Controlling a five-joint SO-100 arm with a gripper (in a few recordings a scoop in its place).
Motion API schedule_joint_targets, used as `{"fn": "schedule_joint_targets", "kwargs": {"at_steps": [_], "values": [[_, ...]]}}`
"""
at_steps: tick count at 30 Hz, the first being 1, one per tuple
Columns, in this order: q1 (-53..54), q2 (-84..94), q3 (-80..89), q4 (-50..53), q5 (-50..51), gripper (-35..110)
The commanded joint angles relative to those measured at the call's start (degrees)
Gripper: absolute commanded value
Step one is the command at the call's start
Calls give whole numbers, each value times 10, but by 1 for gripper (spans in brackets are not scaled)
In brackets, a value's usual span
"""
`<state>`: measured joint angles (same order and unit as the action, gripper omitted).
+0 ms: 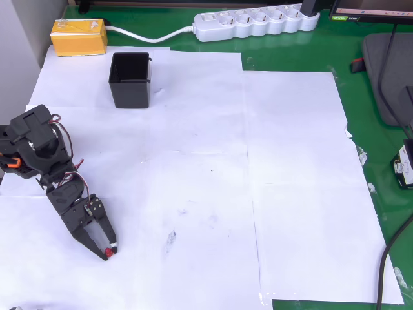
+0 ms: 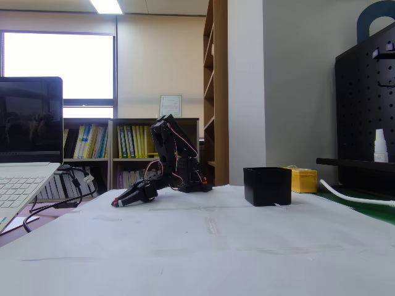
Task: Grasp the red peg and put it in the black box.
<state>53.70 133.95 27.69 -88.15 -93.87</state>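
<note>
The red peg (image 1: 108, 252) is a tiny dark-red nub at the very tips of my gripper (image 1: 107, 250), near the front left of the white paper. My gripper's black fingers are closed together around it. In the fixed view the gripper (image 2: 116, 201) reaches low to the left, just above the paper, with the red peg (image 2: 114, 202) at its tip. The black box (image 1: 130, 80) stands upright and open-topped at the back left, well apart from the gripper; it appears as the black box (image 2: 266, 185) right of the arm in the fixed view.
A yellow block (image 1: 79, 36) sits behind the box at the back left. A white power strip (image 1: 255, 22) and its cable run along the back edge. White paper sheets (image 1: 258, 181) cover the green table. A laptop (image 2: 24, 154) stands at the left of the fixed view.
</note>
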Motion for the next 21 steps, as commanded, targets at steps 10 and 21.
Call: {"fn": "schedule_joint_targets", "kwargs": {"at_steps": [10, 21], "values": [[9, -14, 5, -14, -3, 0], [9, -42, 8, 6, -8, 0]]}}
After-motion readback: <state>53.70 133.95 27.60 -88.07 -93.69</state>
